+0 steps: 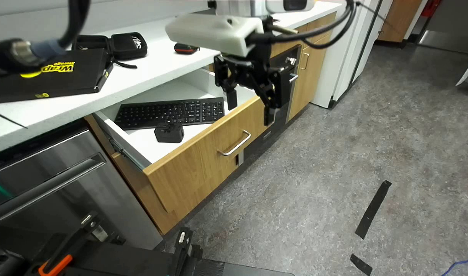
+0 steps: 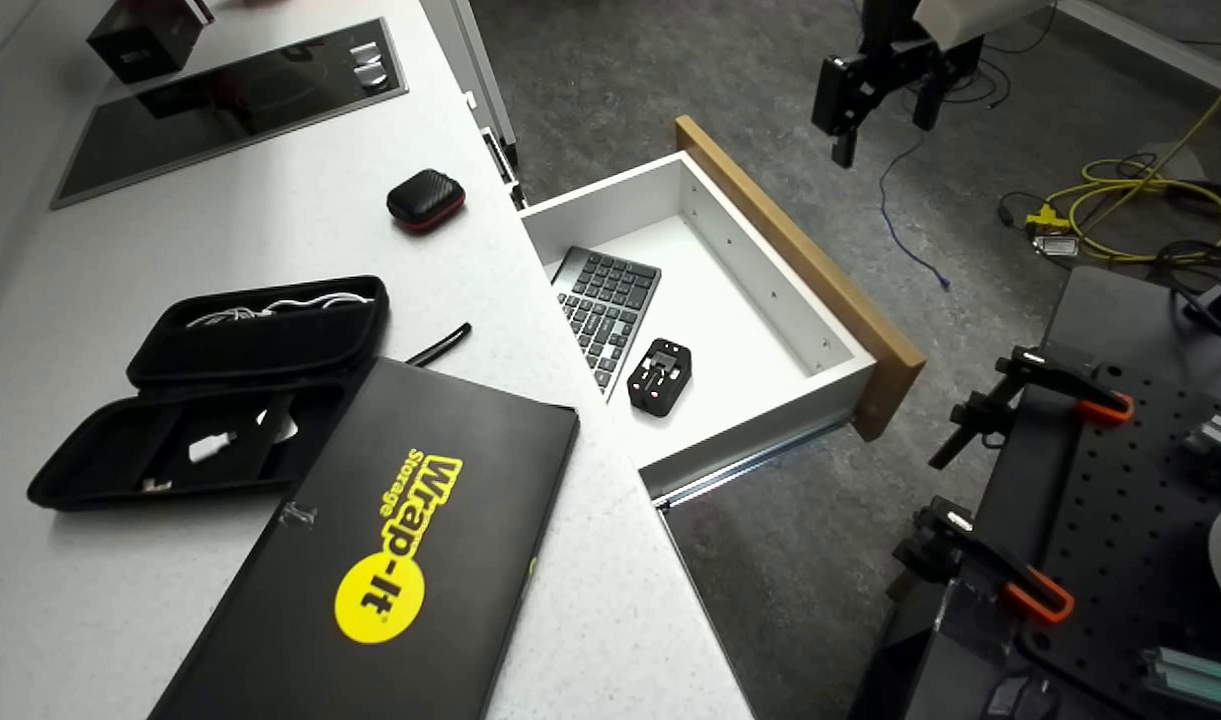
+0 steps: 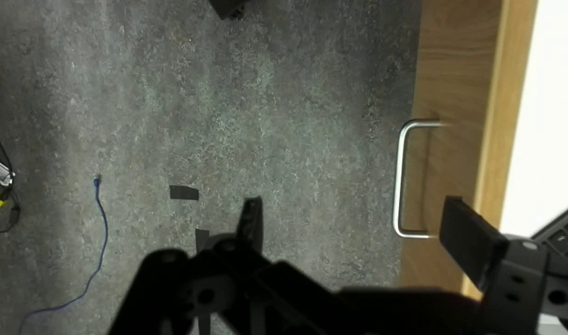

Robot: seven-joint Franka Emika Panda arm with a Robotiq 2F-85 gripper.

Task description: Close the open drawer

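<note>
The drawer is pulled out, with its light oak front [image 1: 195, 172] facing the floor area and white inner walls. It also shows open in an exterior view [image 2: 785, 240] and in the wrist view [image 3: 456, 70]. Its silver bar handle [image 1: 235, 145] shows in the wrist view [image 3: 398, 181]. A black keyboard [image 1: 172, 111] and a small black device [image 1: 169, 132] lie inside. My gripper [image 1: 250, 108] is open and empty, above and apart from the drawer. In the wrist view its fingers [image 3: 353, 204] are wide apart, one over the oak front, one over the floor.
A white countertop [image 2: 300, 220] runs above the drawer, holding a black Wrap-It box [image 2: 440, 470], an open black case [image 2: 260, 330] and a small black-red case [image 2: 426, 198]. A steel appliance [image 1: 76, 184] stands beside the drawer. A black bench [image 2: 1120, 480] with clamps faces it.
</note>
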